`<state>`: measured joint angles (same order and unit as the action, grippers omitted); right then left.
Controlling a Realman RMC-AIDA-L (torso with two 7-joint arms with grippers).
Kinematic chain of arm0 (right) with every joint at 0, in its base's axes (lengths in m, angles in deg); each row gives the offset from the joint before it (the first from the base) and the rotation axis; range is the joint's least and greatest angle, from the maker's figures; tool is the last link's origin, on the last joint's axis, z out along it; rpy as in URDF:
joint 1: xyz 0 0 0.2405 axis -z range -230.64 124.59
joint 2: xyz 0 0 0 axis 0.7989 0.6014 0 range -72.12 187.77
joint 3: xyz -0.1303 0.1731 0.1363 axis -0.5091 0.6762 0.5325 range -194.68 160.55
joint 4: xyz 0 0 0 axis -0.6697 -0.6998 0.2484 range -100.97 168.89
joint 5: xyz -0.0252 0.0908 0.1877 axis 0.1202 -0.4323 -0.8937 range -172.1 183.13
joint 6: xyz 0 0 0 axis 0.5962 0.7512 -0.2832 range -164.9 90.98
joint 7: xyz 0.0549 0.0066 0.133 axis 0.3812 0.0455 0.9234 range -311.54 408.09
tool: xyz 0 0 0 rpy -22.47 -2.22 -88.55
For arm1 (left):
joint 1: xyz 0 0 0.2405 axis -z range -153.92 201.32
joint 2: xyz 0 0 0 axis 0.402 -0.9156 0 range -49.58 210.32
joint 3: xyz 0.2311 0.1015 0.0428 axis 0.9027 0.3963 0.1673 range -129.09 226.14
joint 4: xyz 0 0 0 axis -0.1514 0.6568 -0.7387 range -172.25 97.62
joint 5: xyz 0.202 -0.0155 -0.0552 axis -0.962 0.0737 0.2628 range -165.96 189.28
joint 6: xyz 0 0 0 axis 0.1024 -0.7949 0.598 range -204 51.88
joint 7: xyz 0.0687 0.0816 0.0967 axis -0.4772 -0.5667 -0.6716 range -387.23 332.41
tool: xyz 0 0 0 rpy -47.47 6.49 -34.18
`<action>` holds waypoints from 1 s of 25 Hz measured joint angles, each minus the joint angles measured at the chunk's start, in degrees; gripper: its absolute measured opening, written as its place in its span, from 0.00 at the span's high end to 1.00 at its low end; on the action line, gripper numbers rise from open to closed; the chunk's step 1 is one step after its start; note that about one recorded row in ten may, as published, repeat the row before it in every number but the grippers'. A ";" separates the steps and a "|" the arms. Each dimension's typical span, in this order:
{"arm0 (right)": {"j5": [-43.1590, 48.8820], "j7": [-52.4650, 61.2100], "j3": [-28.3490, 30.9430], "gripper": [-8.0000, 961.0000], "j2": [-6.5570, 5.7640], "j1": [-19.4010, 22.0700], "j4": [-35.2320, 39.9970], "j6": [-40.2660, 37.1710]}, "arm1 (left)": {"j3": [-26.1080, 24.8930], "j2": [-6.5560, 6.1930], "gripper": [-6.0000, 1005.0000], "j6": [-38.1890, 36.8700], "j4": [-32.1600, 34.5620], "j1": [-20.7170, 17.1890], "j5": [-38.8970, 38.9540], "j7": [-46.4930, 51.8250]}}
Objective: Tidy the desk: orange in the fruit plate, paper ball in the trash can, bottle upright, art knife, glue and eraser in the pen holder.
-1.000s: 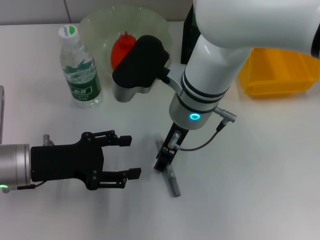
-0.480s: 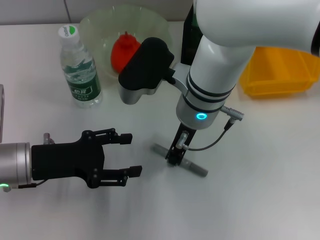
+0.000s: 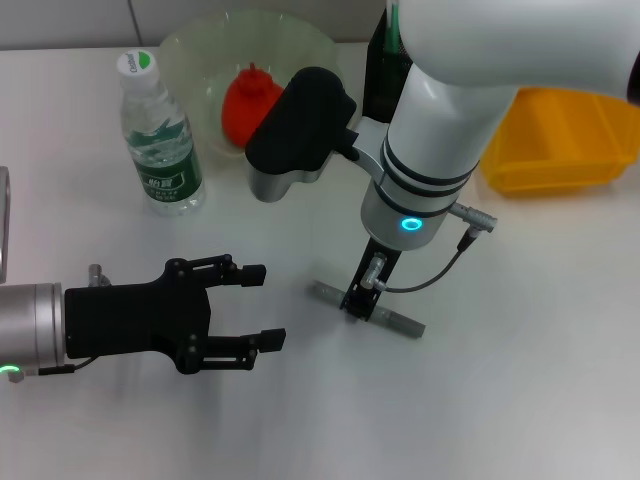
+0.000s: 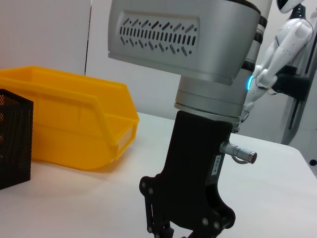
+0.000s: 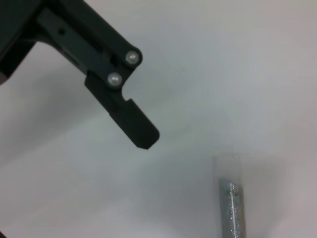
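Swung round since a second ago: art knife, then steeply angled, lay nearly level at lower centre, under the right gripper. Looked closed on the art knife at mid-length, though not clearly seen. Best lifted straight up, kept level, before heading to the pen holder at top centre. Left gripper idle at lower left, fingers spread, empty.

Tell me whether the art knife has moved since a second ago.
Yes. The art knife, under the right claw, swung from steep to nearly level and shifted toward the trash can.
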<state>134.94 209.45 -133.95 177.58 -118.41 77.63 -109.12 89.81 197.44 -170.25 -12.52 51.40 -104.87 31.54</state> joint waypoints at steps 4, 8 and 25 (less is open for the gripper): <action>0.19 -0.52 1.32 0.84 -0.14 0.13 -0.01 -0.22 | 0.01 -0.04 0.20 0.02 -0.03 -0.01 0.00 -0.01; 0.67 -0.97 2.97 0.85 -0.29 0.58 0.45 -0.87 | 0.02 -0.17 0.20 -0.04 0.11 -0.07 0.00 -0.02; 3.52 -18.63 26.71 0.87 -0.42 14.78 12.32 -6.14 | -0.77 0.02 0.20 -0.09 -0.09 0.13 0.24 -0.08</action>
<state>138.46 190.82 -107.25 177.16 -103.63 89.95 -115.26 89.04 197.46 -170.34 -12.61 51.53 -104.63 31.46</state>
